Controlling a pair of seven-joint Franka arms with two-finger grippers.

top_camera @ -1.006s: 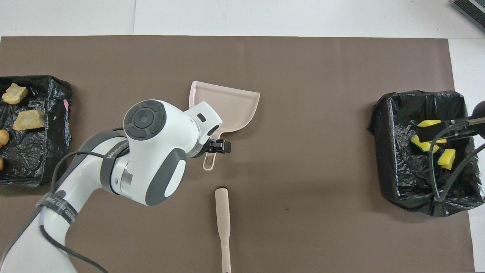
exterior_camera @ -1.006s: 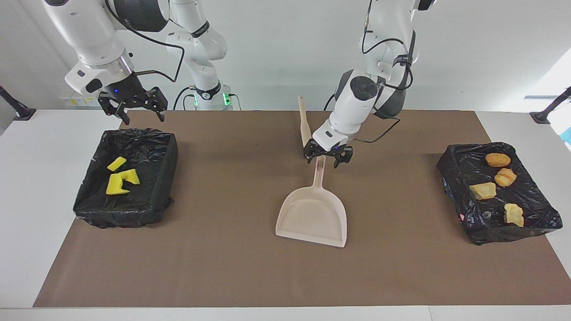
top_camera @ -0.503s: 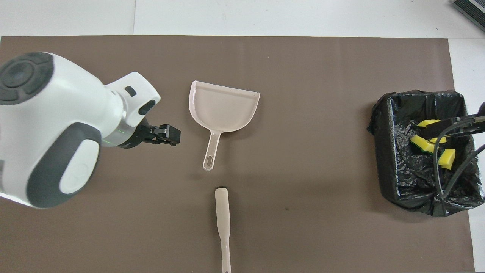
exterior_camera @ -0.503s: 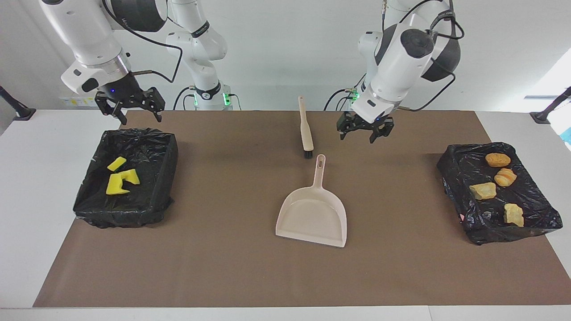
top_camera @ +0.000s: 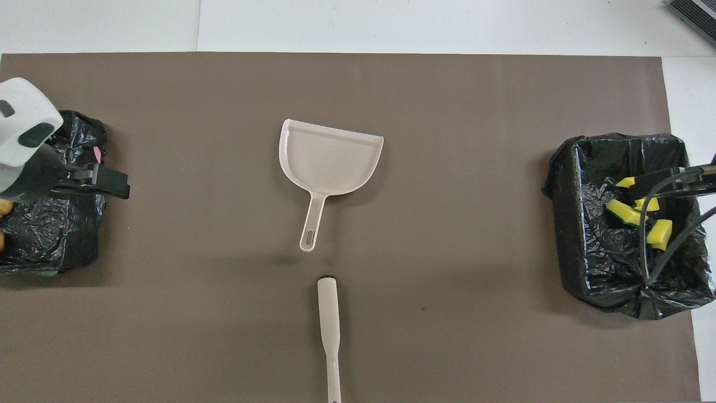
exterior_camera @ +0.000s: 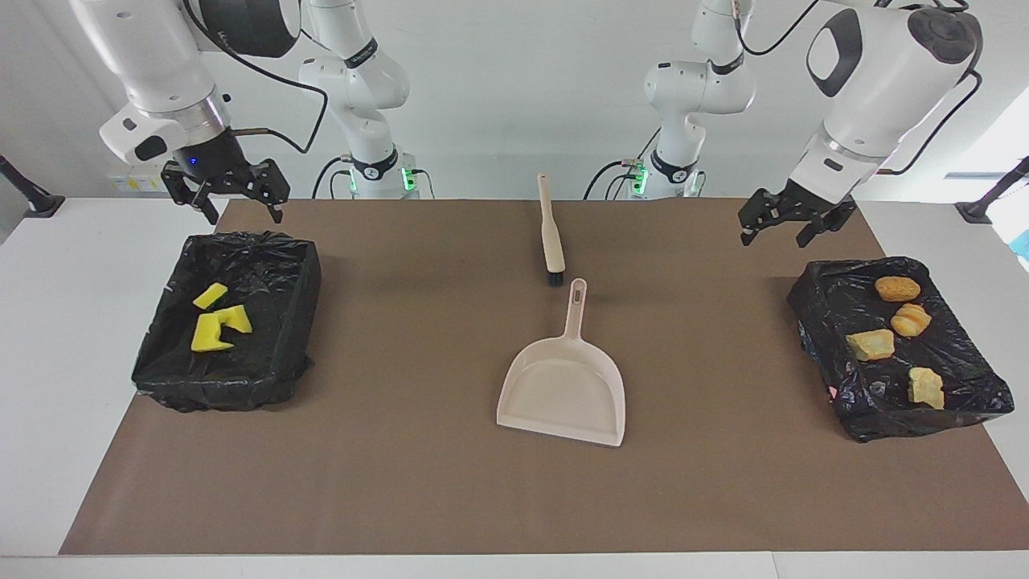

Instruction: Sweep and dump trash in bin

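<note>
Trash (exterior_camera: 217,322) already binned, both arms empty
Light, soft, crumbly scraps: pinch gently across their sides; left gripper (exterior_camera: 789,219) and right gripper (exterior_camera: 227,188) hang spread.

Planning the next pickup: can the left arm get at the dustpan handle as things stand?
Probably yes: the left gripper hangs open and empty, the dustpan lies by the brush on the mat, its handle pointing toward the robots, nothing between.

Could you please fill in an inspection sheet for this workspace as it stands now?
Surface: brown mat on a white table.
Job's things: three yellow sponge bits in one black-lined bin; four bread-like lumps on the other bin; dustpan and brush lie mid-mat, dustpan empty.
Clutter: nothing seen.
Grippers: left gripper and right gripper open, empty, raised.
Cables: hang along the arms.
Surroundings: white wall.
</note>
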